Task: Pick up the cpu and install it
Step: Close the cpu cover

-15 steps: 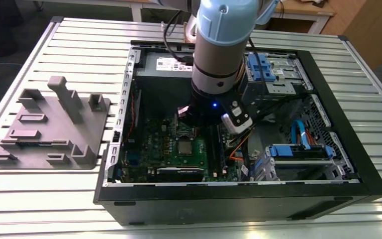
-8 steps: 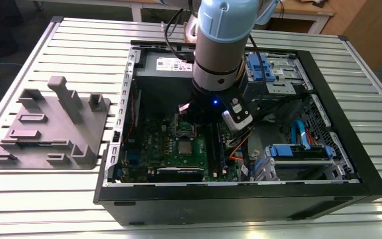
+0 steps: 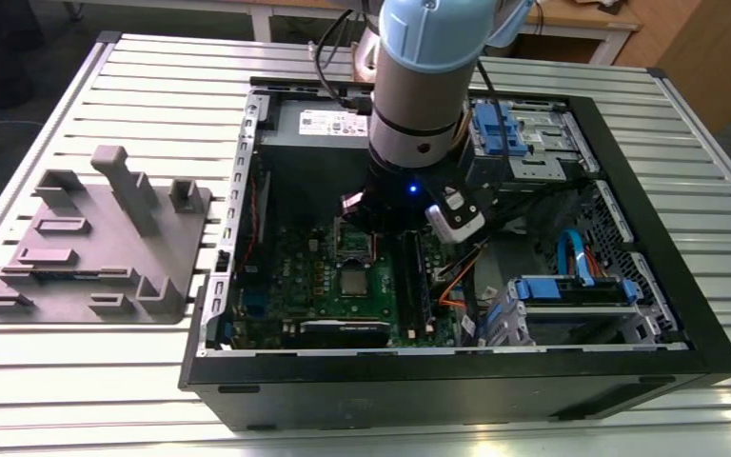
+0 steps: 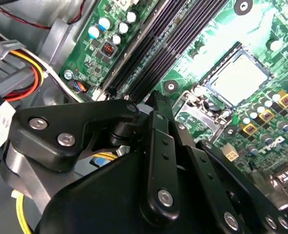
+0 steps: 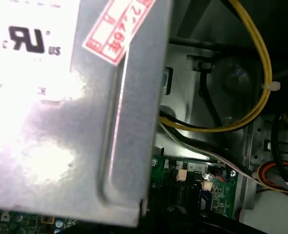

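- A slatted metal table point(image 3: 149, 95) carries everything. At the exterior view's left a grey plastic fixture point(image 3: 99, 238) with upright posts rests on it, well apart from the arm.
- Just right of the fixture an open black computer case point(image 3: 442, 371) lies on its side. It holds a silver power supply point(image 3: 315, 122) against the far wall and a green motherboard point(image 3: 296, 276) on the floor.
- The cpu point(image 4: 239, 80) lies flat, silver top up, inside the metal-framed socket point(image 4: 221, 63) near the middle of the motherboard. Nothing holds it. The socket's hinged cover point(image 4: 200, 113) stands open just beside it.
- Long black memory slots point(image 4: 173, 44) run past the socket on one side.
- The arm point(image 3: 423, 86) comes down into the case between the power supply and the drive cages. Its gripper point(image 4: 163, 126) hangs over the motherboard near the cpu without touching it. It is pressed together.
- The case walls hem the motherboard in on all sides. The open room is over the motherboard, on the exterior view's left of the arm.
- A yellow cable point(image 5: 261, 97) loops near the power supply's edge.
- Orange cables point(image 3: 455, 281) hang just right of the arm.
- At the exterior view's right, drive cages point(image 3: 531, 143) with blue latches crowd that side of the case.
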Controlling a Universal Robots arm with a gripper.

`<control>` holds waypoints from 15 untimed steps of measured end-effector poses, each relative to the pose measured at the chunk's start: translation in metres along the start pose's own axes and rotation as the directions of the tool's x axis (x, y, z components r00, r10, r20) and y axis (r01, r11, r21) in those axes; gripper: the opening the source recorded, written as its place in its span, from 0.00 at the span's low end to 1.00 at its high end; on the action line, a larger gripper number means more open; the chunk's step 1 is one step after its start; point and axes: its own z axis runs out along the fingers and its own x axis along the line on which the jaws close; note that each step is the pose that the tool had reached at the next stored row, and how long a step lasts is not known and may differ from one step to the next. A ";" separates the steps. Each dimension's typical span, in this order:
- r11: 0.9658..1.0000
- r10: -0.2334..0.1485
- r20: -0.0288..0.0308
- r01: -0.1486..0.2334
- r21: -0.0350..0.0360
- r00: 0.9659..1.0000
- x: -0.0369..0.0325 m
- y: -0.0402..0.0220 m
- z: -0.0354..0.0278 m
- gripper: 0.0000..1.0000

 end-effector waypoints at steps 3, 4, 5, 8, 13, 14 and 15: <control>1.000 0.000 0.000 0.000 -0.002 1.000 -0.0004 -0.0001 0.0001 0.10; 1.000 -0.001 0.000 0.001 -0.003 1.000 -0.0008 -0.0001 0.0003 0.10; 1.000 -0.007 0.000 0.007 -0.003 1.000 -0.0010 -0.0002 0.0005 0.10; 0.998 -0.056 -0.002 0.056 -0.004 0.998 -0.0010 -0.0002 0.0014 0.10; 0.993 -0.120 -0.002 0.120 -0.013 0.993 -0.0013 -0.0002 0.0017 0.10; 0.992 -0.129 -0.002 0.129 -0.016 0.992 -0.0014 -0.0003 0.0017 0.10; 0.990 -0.139 -0.001 0.139 -0.018 0.990 -0.0014 -0.0003 0.0016 0.10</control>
